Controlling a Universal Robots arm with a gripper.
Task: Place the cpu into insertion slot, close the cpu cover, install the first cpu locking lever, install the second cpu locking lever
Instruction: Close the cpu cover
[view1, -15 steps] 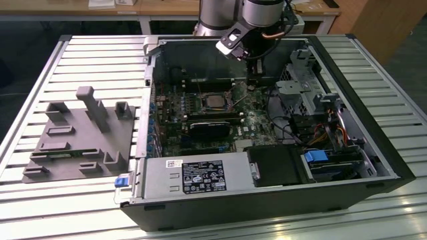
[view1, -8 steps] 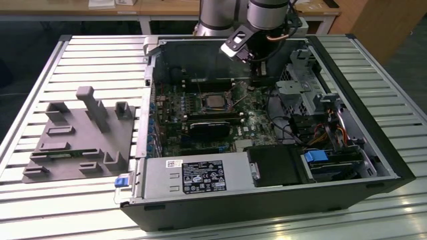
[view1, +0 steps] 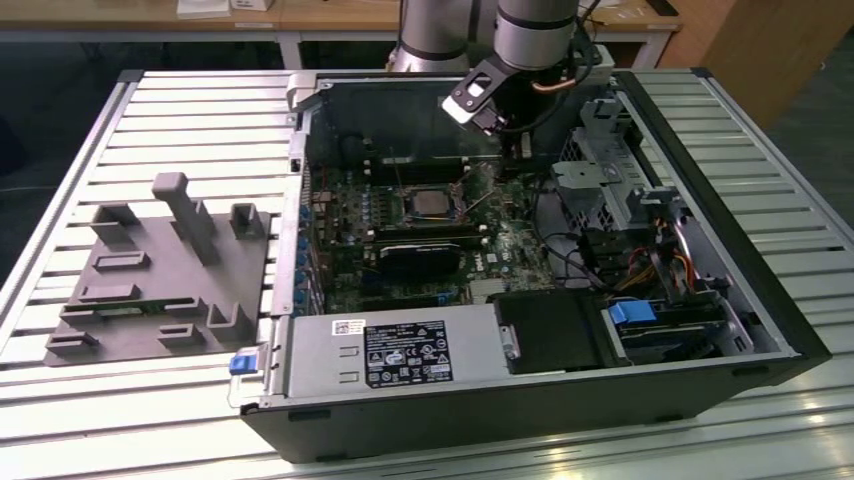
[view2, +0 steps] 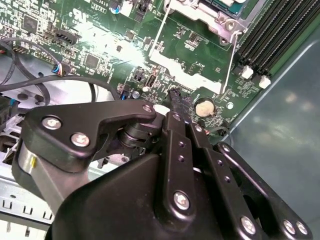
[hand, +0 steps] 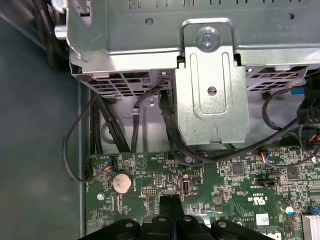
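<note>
In the exterior view the cpu (view1: 430, 203) lies silver-topped in the insertion slot (view1: 400, 207) on the motherboard, inside the open computer case. My gripper (view1: 505, 158) hangs just beyond the slot on the exterior view's right, low over the board. Its black fingers meet at the tip in both wrist views, shut with nothing between them (view2: 174, 96) (hand: 172, 205). In the second wrist view a silvery plate, seemingly the cpu cover (view2: 185, 70) swung open, lies between the gripper and the slot. Two thin wire locking levers (view2: 159, 30) (view2: 231, 60) run alongside it, unlatched.
A grey labelled power supply box (view1: 387, 350) fills the case's near side, with a black heatsink (view1: 420, 255) behind it. A metal drive cage (view1: 607, 170) (hand: 212, 90) and cables crowd the exterior view's right. A coin battery (view2: 204, 106) (hand: 121, 182) lies near the gripper tip. A grey fixture (view1: 160, 270) sits outside the case.
</note>
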